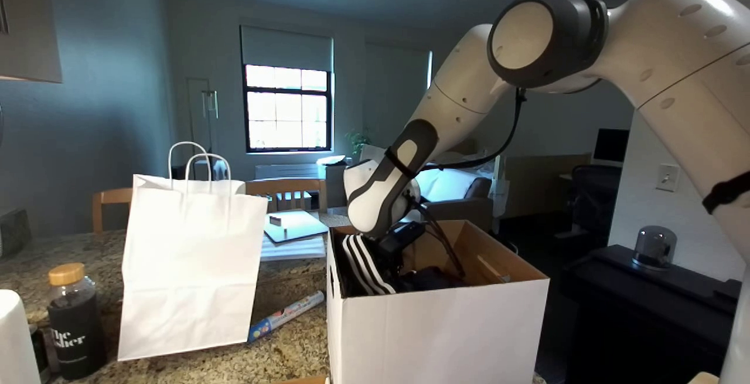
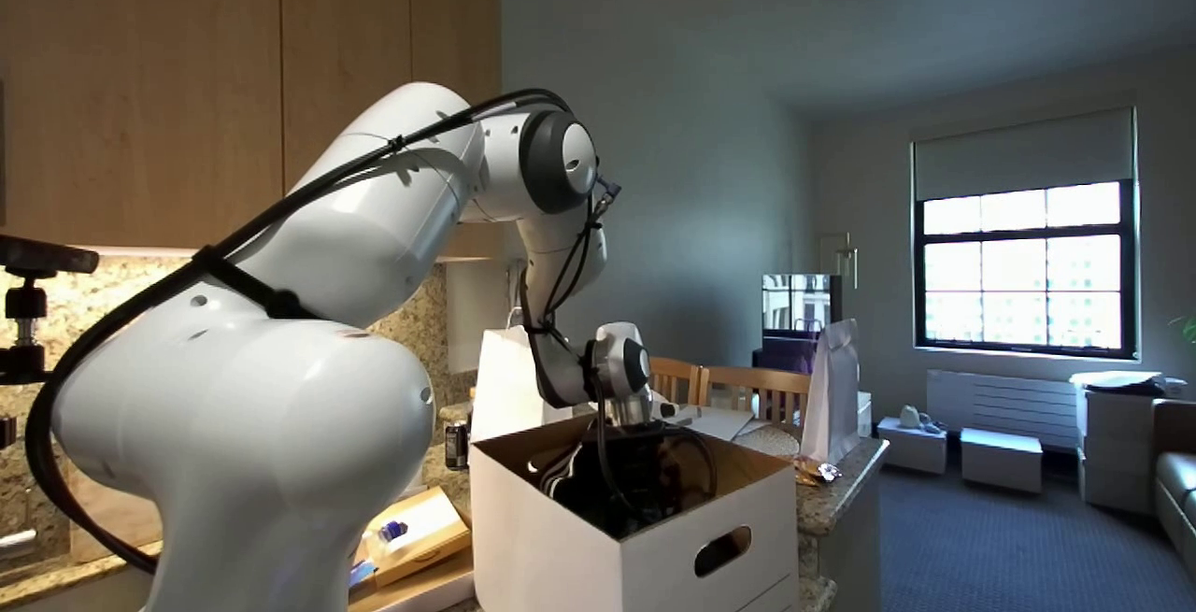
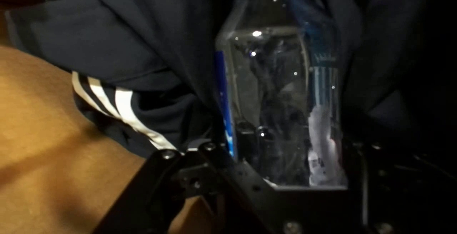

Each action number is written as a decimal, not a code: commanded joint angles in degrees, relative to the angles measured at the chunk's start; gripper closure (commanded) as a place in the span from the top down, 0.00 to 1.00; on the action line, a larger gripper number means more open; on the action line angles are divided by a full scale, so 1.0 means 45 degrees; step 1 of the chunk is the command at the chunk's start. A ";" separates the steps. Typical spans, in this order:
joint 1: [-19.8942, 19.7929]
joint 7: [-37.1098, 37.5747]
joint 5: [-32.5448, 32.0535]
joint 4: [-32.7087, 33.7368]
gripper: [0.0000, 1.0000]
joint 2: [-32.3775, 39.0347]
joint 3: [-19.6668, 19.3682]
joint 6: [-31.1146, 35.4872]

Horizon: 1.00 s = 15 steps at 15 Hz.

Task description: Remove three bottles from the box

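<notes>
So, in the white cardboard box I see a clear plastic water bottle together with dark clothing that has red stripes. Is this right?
Not quite: the stripes on the dark clothing are white, not red, as the wrist view shows. The clear plastic water bottle is indeed together with it in the white cardboard box.

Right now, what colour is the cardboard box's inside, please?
Its inside is brown, clearest in an exterior view.

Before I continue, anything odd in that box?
Yes: dark cloth with white stripes is bunched inside the box, showing behind and beside the clear bottle in the wrist view. Such cloth seems odd beside a bottle and might snag. No spill shows.
</notes>
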 commanded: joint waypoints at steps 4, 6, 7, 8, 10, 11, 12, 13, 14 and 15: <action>-0.0128 -0.0059 0.0295 0.0266 0.36 0.0122 0.0116 -0.0610; -0.0205 -0.0115 0.0270 -0.0355 0.33 -0.0654 0.0137 -0.0313; -0.0225 -0.0060 0.0225 -0.0684 0.32 -0.1016 0.0111 -0.0052; -0.0309 -0.0046 0.0258 -0.1151 0.32 -0.1572 0.0116 0.0210; -0.0410 0.0078 0.0267 -0.2012 0.32 -0.2675 0.0055 0.0616; -0.0443 0.0148 0.0255 -0.2394 0.32 -0.3199 0.0019 0.0823; -0.0521 0.0173 0.0321 -0.2754 0.32 -0.3784 0.0017 0.0805; -0.0589 0.0211 0.0341 -0.3060 0.32 -0.4300 0.0010 0.0868; -0.0642 0.0322 0.0302 -0.3370 0.32 -0.4861 -0.0031 0.0968; -0.0710 0.0428 0.0254 -0.3613 0.32 -0.5363 -0.0058 0.1011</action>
